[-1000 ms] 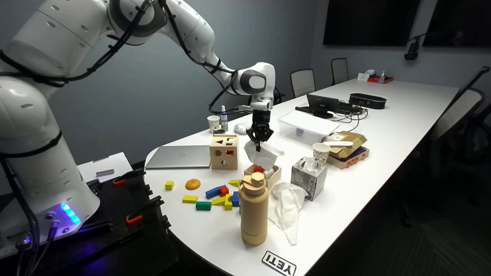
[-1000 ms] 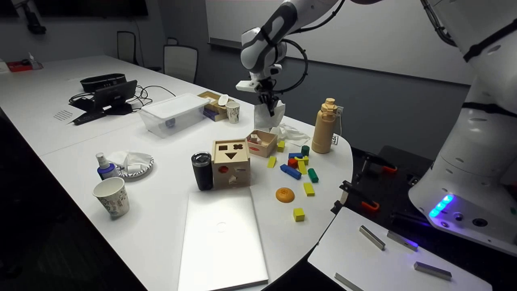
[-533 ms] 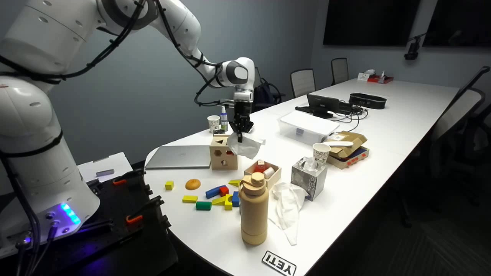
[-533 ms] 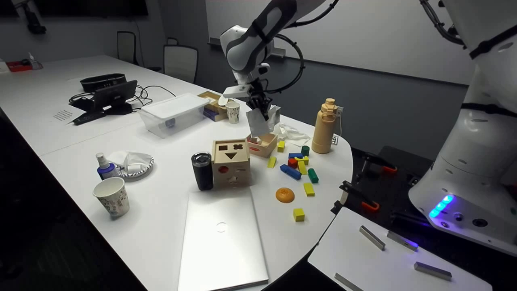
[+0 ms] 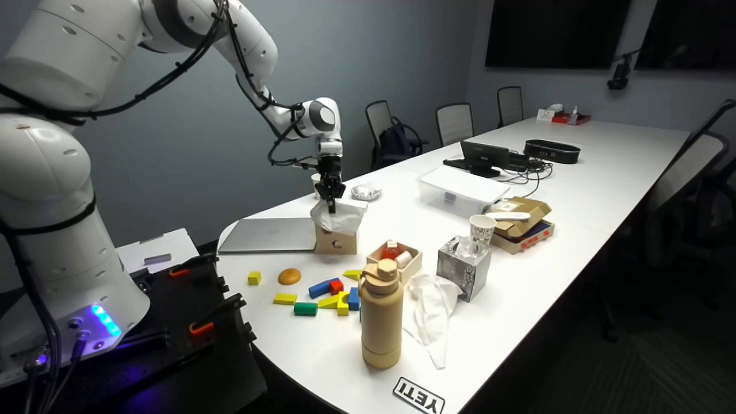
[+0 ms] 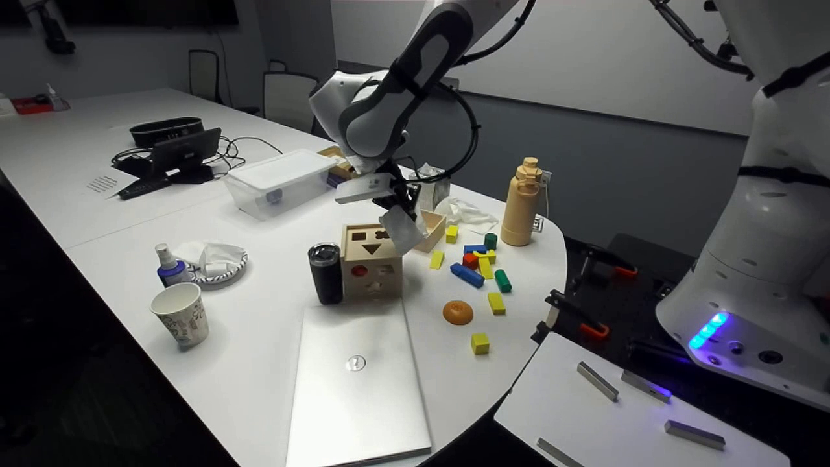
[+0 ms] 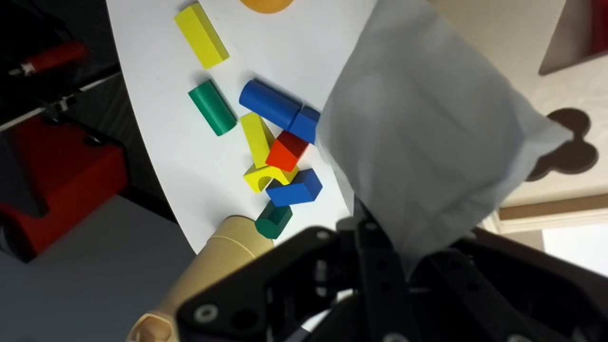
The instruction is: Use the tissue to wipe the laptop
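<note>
The laptop [image 5: 267,236] lies shut and flat on the white table, its silver-grey lid plain but for a round logo; it also shows in an exterior view [image 6: 358,402]. It is out of the wrist view. My gripper [image 5: 332,207] is shut on a white tissue [image 5: 342,217], which hangs from the fingers. In an exterior view, the gripper [image 6: 408,209] and tissue [image 6: 403,231] are at the wooden block's far side. In the wrist view the tissue [image 7: 422,118] hides the fingertips [image 7: 387,228]. I cannot tell whether the tissue touches the block.
The wooden shape-sorter block [image 6: 369,275] and a black tumbler [image 6: 325,275] stand against the laptop's end. Several coloured blocks [image 5: 328,299] lie in front. A tan bottle [image 5: 381,316], tissue box [image 5: 463,270], loose tissue [image 5: 431,305], open wooden box [image 5: 414,264] and paper cup [image 6: 181,318] stand around.
The gripper has carried the tissue from beyond the open wooden box across to the shape-sorter block, toward the laptop. The laptop has not moved.
</note>
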{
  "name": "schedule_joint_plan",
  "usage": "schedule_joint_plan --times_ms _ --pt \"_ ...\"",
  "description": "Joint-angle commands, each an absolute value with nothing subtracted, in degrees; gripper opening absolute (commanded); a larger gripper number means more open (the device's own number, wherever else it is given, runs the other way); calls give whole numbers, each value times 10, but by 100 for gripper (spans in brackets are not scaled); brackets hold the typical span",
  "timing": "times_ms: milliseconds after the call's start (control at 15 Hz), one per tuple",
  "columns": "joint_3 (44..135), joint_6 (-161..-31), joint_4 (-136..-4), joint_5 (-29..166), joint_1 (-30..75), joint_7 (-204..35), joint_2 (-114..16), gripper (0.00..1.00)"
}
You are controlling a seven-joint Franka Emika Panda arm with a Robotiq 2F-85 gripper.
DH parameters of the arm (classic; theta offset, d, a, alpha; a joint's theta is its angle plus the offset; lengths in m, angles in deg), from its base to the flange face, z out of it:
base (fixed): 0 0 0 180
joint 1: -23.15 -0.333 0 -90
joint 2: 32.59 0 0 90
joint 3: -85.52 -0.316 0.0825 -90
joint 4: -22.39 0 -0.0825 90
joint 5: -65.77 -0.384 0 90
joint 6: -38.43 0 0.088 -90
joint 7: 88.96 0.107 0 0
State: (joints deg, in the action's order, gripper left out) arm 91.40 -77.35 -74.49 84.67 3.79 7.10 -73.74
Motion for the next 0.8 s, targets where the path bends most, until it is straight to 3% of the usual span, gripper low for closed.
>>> schedule_joint_plan --times_ms 0,733 --pt "906 -777 -746 857 37 77 -738 2" --pt "895 -795 -762 875 20 69 -737 0"
